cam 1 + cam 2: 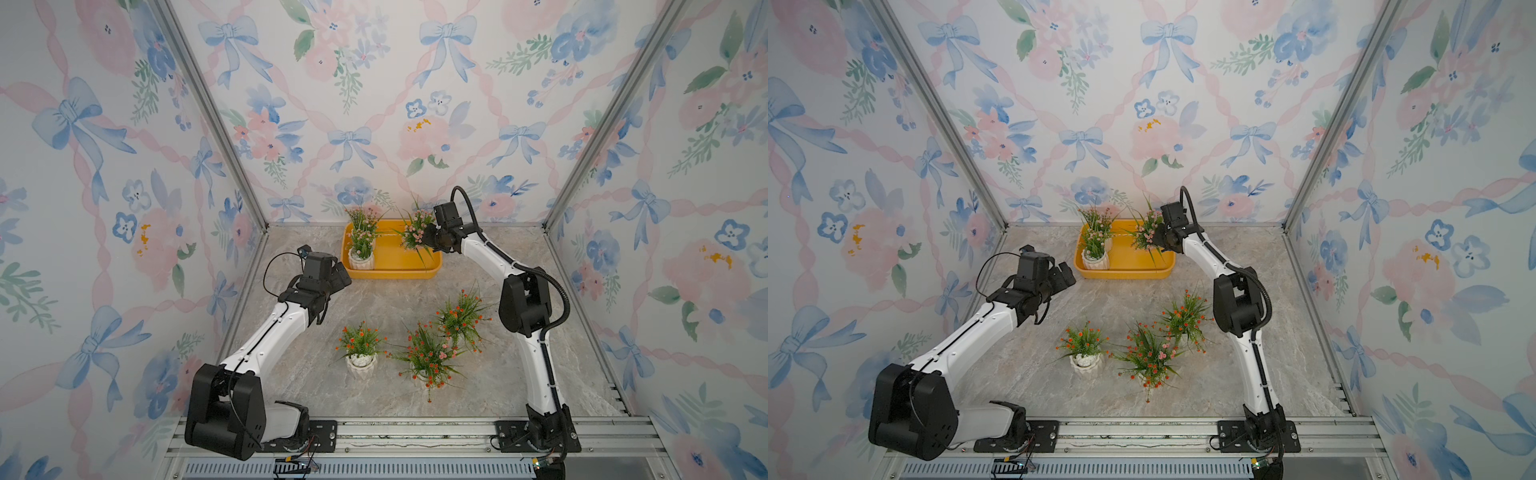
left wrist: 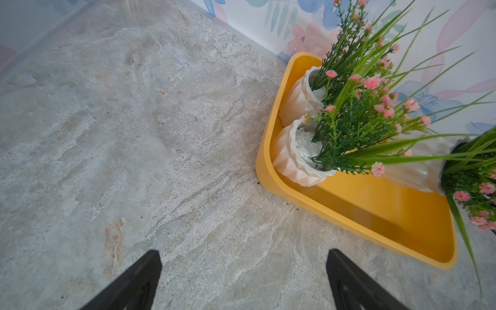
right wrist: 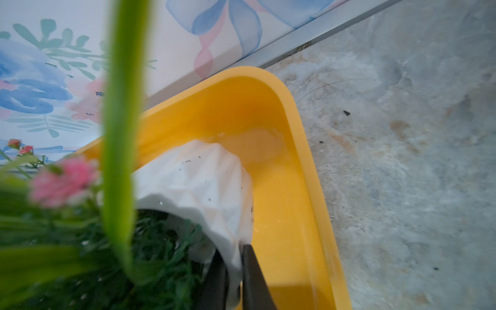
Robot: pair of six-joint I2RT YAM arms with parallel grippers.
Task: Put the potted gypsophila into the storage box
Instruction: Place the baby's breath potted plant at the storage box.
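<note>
- The right hand [image 1: 430,240] is clenched on the rim of one pink-flowered potted gypsophila [image 1: 415,232]. In the right wrist view, one finger [image 3: 255,276] lies outside the white ribbed wall and the other sits inside the mouth. The thin rim is probably gripped because the body of the pot is broad.
- The held pot [image 3: 198,182] hangs tilted over the right part of the storage box [image 1: 390,272], inside the line of its rim. Whether its base touches the box floor cannot be told.
- Two further pink pots stand upright at the left end of the box, a near one [image 1: 360,259] and a far one [image 2: 298,99], close against each other. This packing leaves the right part of the box free for the incoming pot.
- Three orange-red pots stand on the table [image 1: 374,399] on its near side, well apart from the box: left [image 1: 360,365], middle [image 1: 428,361] and right [image 1: 463,318]. None has been moved to the box yet.
- The left hand [image 1: 343,278] is released, jaws spread wide, and holds nothing. It hovers over bare table just beside the near left corner of the box, apparently kept clear of the right arm's work.
- Judgement: the third placement is in hand, so the task is about half done.
- Judgement: the tilt needs correcting and the base needs seating flat before release, otherwise the pot may tip. The long grass blades may also catch on the neighbouring sprigs.
</note>
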